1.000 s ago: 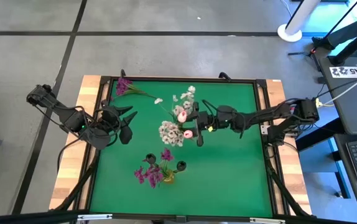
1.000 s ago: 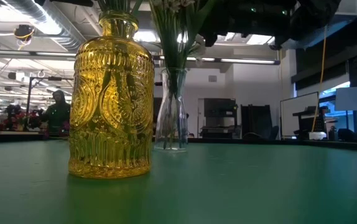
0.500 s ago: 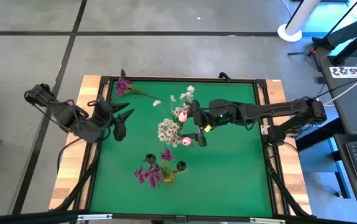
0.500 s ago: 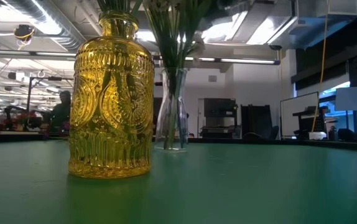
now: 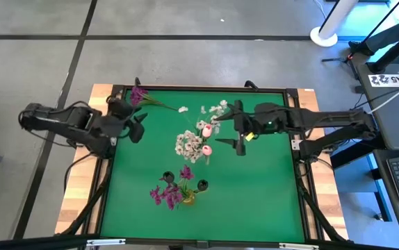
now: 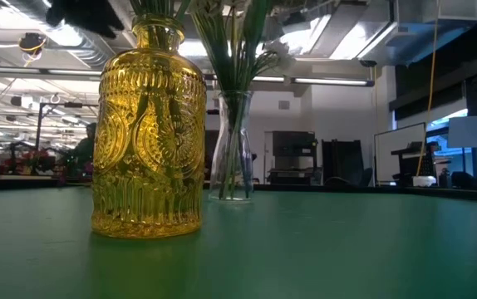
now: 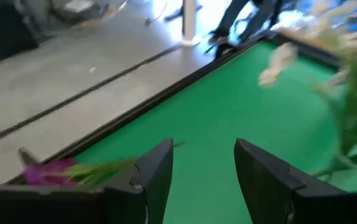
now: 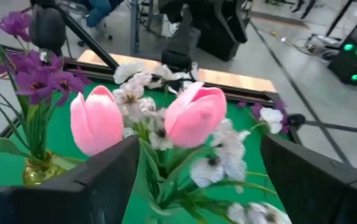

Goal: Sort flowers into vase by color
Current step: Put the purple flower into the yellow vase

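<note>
A clear vase (image 6: pixel 230 149) at mid-table holds white blossom sprays (image 5: pixel 189 144) and two pink tulips (image 8: pixel 96 121) (image 8: pixel 195 115) by their green stems. A yellow vase (image 6: pixel 149 133) nearer the front holds purple flowers (image 5: pixel 168 191). One loose purple flower (image 5: pixel 138 95) lies flat in the far left corner. My right gripper (image 5: pixel 226 127) hangs open just right of the tulips, above them, touching nothing. My left gripper (image 5: pixel 141 128) is open near the left edge, with the loose purple flower (image 7: pixel 51 171) just beyond its fingers.
A black frame (image 5: pixel 199 88) rims the green table. Open green surface lies to the right of the vases and along the near edge. In the right wrist view my left arm (image 8: pixel 45 28) stands beyond the pink tulips.
My right gripper has risen and drawn back toward the table's right edge, leaving a pink tulip standing in the clear vase. My left gripper has swung toward the far edge, closer to the loose purple flower.
</note>
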### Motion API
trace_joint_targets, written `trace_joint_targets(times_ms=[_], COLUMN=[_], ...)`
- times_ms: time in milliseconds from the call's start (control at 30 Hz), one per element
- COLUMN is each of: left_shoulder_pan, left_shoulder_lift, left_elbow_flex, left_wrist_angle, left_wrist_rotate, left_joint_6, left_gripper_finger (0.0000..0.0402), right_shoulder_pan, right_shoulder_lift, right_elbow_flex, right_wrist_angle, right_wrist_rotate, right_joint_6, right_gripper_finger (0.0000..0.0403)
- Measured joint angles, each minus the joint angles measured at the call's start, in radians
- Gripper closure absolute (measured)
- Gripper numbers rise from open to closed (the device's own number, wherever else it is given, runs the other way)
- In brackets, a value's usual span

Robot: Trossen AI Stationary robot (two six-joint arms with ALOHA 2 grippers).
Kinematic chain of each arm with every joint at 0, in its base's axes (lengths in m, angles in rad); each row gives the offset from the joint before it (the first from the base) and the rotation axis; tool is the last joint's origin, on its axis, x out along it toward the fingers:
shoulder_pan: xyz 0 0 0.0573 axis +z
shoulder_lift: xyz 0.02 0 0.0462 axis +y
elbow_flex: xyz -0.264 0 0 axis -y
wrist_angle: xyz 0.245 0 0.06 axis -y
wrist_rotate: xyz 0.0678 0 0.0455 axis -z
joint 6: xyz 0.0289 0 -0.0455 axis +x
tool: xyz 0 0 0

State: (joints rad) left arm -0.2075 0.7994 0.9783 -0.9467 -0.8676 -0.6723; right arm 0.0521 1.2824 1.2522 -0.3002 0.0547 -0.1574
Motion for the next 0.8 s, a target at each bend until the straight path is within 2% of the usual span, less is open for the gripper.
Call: trace_joint_targets(times_ms=[267, 467, 633, 800], left_shoulder_pan=[0.318, 0.552, 0.725, 0.869], left_shoulder_lift=[0.097, 0.259, 0.402, 0.538], left_elbow_flex=[0.000, 0.000, 0.000, 0.000], left_wrist_angle=[-0.010, -0.004, 0.011, 0.102], left_wrist_rotate=[0.213, 0.382, 0.526, 0.635], left_joint_6=[0.183, 0.355, 0.521, 0.678], left_gripper_finger=[0.0236, 0.0236, 0.0236, 0.0236], right_shoulder_pan=[0.000, 0.000, 0.000, -0.023], right_shoulder_lift=[-0.080, -0.167, -0.274, -0.316], right_elbow_flex=[0.000, -0.001, -0.002, -0.054], right_wrist_angle=[-0.083, -0.120, -0.108, -0.122], right_wrist_rotate=[0.118, 0.263, 0.304, 0.338], right_joint_6=[-0.005, -0.028, -0.008, 0.027], right_gripper_finger=[0.0072, 0.0072, 0.0072, 0.0072])
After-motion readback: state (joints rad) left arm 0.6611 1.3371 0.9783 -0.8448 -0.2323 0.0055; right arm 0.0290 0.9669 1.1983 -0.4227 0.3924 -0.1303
